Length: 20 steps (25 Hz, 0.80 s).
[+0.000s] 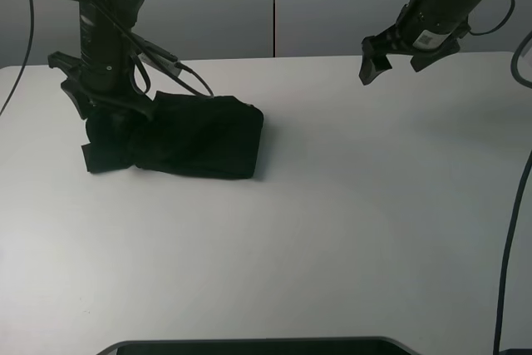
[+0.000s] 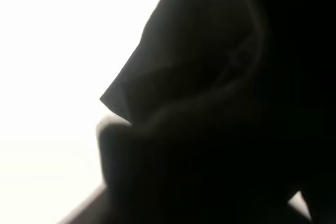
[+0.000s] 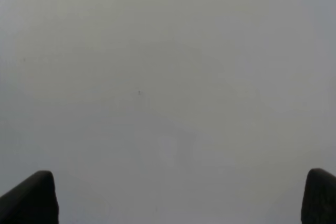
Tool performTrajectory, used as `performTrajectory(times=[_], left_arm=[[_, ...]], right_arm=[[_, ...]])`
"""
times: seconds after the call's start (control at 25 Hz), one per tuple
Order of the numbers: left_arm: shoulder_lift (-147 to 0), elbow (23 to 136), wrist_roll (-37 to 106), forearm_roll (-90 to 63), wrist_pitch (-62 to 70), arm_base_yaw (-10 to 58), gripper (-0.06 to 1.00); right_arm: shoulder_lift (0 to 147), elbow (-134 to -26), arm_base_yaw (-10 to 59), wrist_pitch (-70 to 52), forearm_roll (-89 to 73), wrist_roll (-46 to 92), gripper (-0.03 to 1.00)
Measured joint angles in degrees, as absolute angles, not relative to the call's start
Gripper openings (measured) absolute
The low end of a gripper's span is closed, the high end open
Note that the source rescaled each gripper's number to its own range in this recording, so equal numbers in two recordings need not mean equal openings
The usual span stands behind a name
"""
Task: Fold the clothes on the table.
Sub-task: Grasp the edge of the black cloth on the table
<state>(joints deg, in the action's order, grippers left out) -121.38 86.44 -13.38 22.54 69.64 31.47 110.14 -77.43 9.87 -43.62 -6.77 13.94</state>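
- A large plain white flat table (image 1: 332, 230) fills the scene, bare across its middle and right.
- A black cotton T-shirt (image 1: 204, 139), folded into a compact bundle, lies on the table's far left part.
- The left gripper (image 1: 112, 122) presses down at the bundle's left end; dark cloth (image 2: 210, 103) fills its wrist view, and its jaws are opening.
- The right gripper (image 1: 376, 62) hangs above the table's far right, well apart from the shirt, fingertips (image 3: 31, 198) spread wide and holding nothing.
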Motion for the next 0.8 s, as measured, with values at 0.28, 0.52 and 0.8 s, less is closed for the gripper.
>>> performTrajectory(times=[0.28, 0.52, 0.8], left_arm=[[-120.99, 86.44, -12.49, 22.58, 69.67, 31.47, 0.98], [-115.19, 86.44, -10.35, 18.34, 67.58, 31.47, 0.98], [-111.05, 86.44, -5.76, 9.25, 63.35, 31.47, 0.98]], right_arm=[[110.14, -77.43, 9.87, -43.62, -6.77, 14.15, 1.0], [110.14, -77.43, 9.87, -43.62, -6.77, 14.15, 1.0], [110.14, -77.43, 9.87, -43.62, -7.72, 14.03, 1.0]])
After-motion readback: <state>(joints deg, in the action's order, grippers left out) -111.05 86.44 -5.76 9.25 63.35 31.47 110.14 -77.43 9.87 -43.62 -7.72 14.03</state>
